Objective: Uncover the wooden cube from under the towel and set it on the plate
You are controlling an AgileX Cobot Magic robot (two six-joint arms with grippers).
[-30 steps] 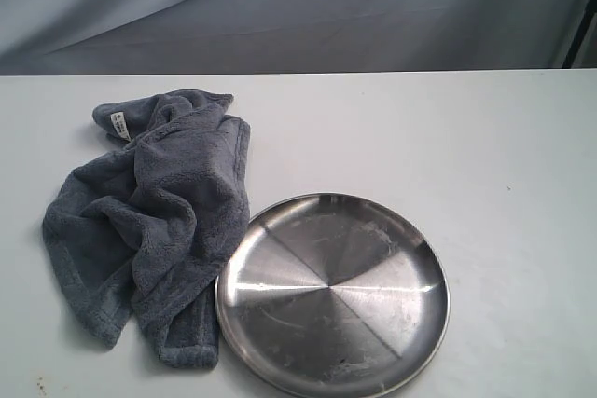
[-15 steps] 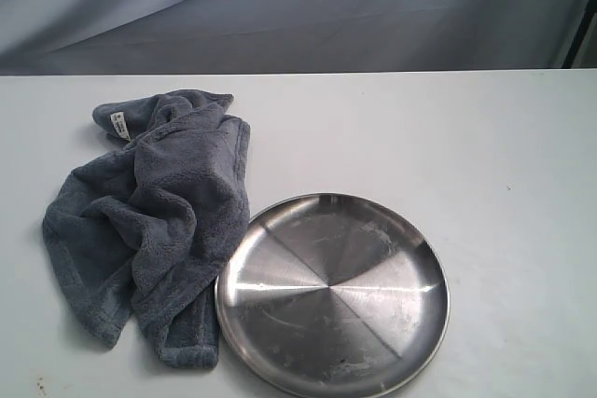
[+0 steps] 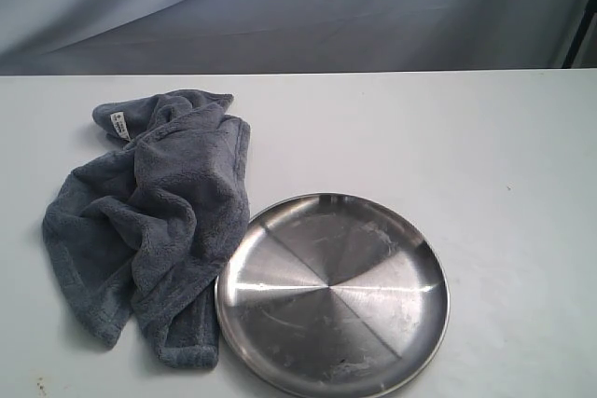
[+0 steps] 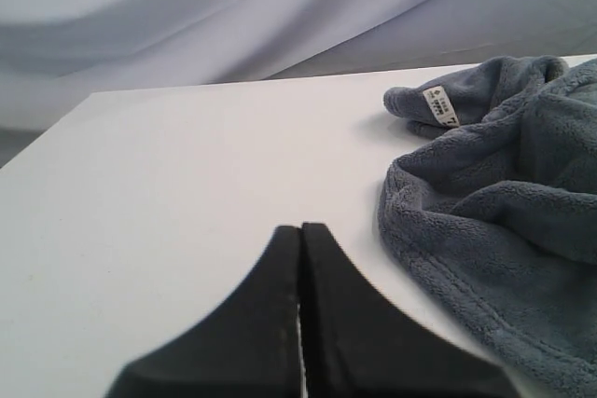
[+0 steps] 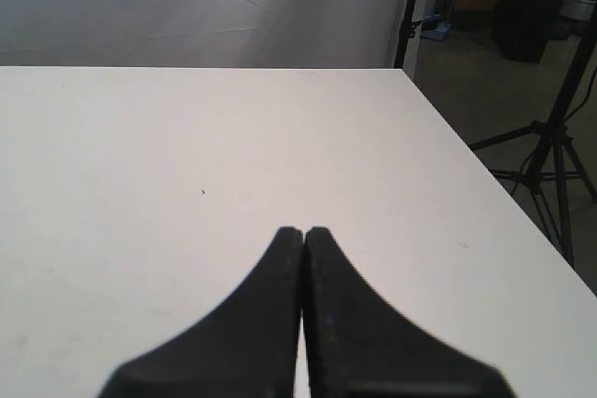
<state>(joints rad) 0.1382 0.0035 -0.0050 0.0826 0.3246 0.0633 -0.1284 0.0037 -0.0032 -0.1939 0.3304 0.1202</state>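
Blue-grey towel (image 3: 154,221): bunched up on the left of the white table (image 3: 448,137), edge touching the plate's left rim, little white tag (image 3: 119,125) at the far end
plate (image 3: 331,291): flat on the table, front middle
wooden cube: can't see it at all
left gripper (image 4: 300,230): jaws pressed together on nothing, low over the table, near the towel, not touching
right gripper (image 5: 304,230): same deal, closed and empty-handed, low over the tabletop
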